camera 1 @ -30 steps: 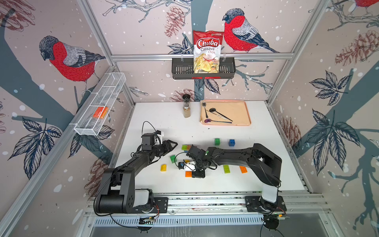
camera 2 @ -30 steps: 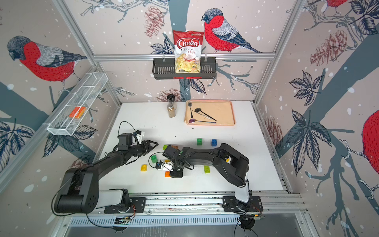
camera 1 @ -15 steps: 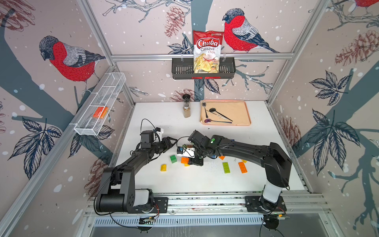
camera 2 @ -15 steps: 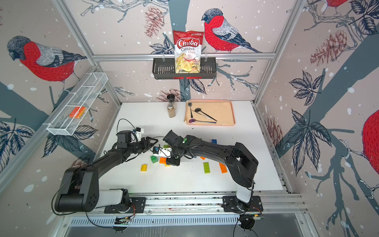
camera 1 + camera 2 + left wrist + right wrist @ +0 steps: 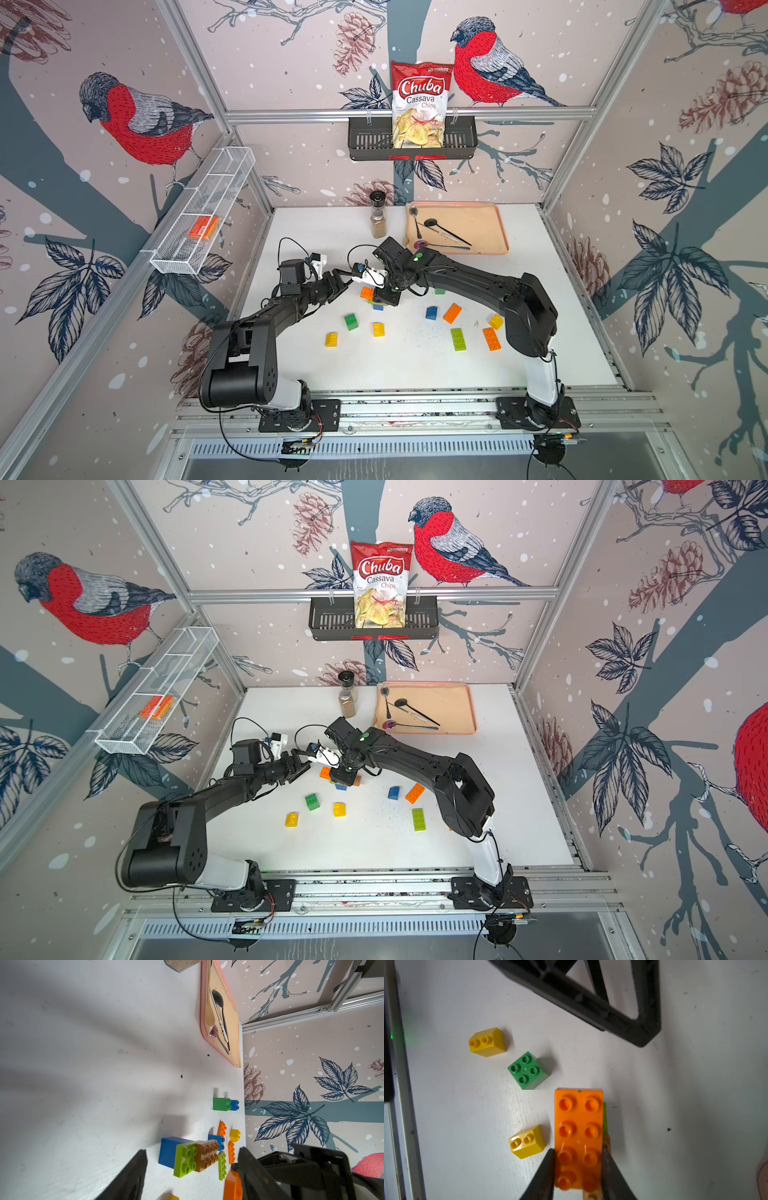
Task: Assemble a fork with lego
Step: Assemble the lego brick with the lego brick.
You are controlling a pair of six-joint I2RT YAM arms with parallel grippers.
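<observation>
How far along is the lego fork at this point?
Early. Done: a blue brick, lime green brick and brown brick look joined in one cluster. In hand: the right gripper is shut on a long orange brick over that cluster; whether it is seated is unclear. The left gripper is open beside it, empty. Left: loose bricks such as the green brick and a yellow brick lie unused.

A long orange brick [image 5: 579, 1126], studs up, is clamped in the right gripper [image 5: 578, 1151] above a joined cluster: blue brick [image 5: 168, 1152], lime brick [image 5: 185, 1159], brown brick [image 5: 206, 1155]. In a top view a green square [image 5: 351, 321] and two yellow squares [image 5: 378, 329] lie at its seven o'clock; other loose bricks [image 5: 452, 313] spread toward four o'clock.
</observation>
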